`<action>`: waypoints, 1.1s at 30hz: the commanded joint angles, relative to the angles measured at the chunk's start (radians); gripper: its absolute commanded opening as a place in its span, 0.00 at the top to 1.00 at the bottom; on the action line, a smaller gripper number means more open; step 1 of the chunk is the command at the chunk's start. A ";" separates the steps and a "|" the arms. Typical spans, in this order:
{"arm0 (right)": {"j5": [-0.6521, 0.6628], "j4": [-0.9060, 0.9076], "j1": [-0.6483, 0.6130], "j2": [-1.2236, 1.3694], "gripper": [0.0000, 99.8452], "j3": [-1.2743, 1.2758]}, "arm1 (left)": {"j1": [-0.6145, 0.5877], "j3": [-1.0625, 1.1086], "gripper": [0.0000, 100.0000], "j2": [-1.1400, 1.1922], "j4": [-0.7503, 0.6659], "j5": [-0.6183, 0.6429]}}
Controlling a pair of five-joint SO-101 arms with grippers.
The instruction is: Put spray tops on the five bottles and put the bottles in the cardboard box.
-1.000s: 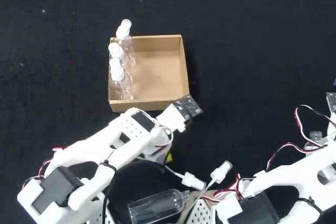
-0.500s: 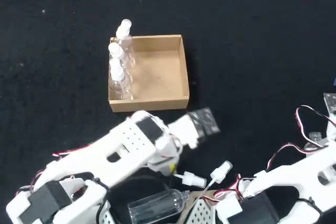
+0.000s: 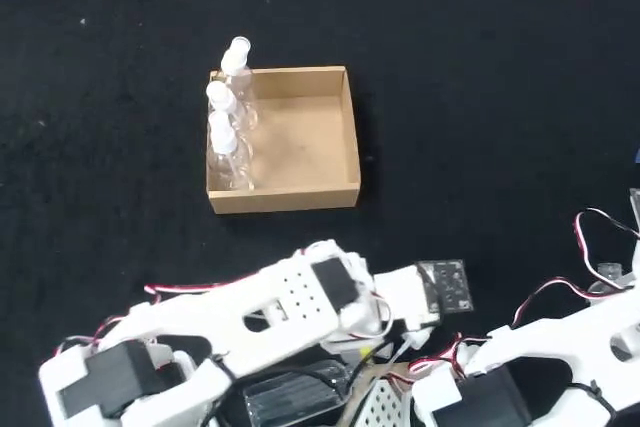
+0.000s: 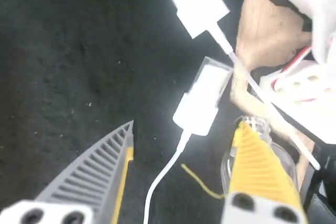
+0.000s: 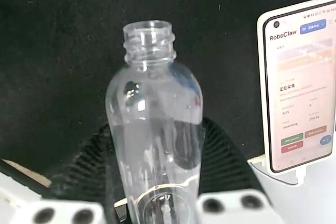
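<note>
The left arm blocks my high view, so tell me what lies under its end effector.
Observer: The left end effector is open, with a spray top lying on the table between its fingers.
Operator: Report the right end effector too.
Observer: The right end effector is shut on a clear bottle whose neck has no spray top on it.

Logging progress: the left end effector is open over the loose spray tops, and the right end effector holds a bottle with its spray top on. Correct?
Not quite. The right wrist view shows the bottle in the right end effector with a bare, open neck, no spray top. The left end effector is indeed open over the loose spray tops.
</note>
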 commanded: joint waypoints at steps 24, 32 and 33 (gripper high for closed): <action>0.011 -0.021 0.014 -0.042 0.96 -0.013 | 0.058 -0.159 0.88 0.241 -0.023 0.043; 0.011 -0.018 0.012 -0.042 0.96 -0.013 | -0.085 -0.182 0.88 0.241 0.098 0.046; 0.011 -0.018 0.012 -0.042 0.96 -0.013 | -0.111 -0.180 0.88 0.241 0.098 0.048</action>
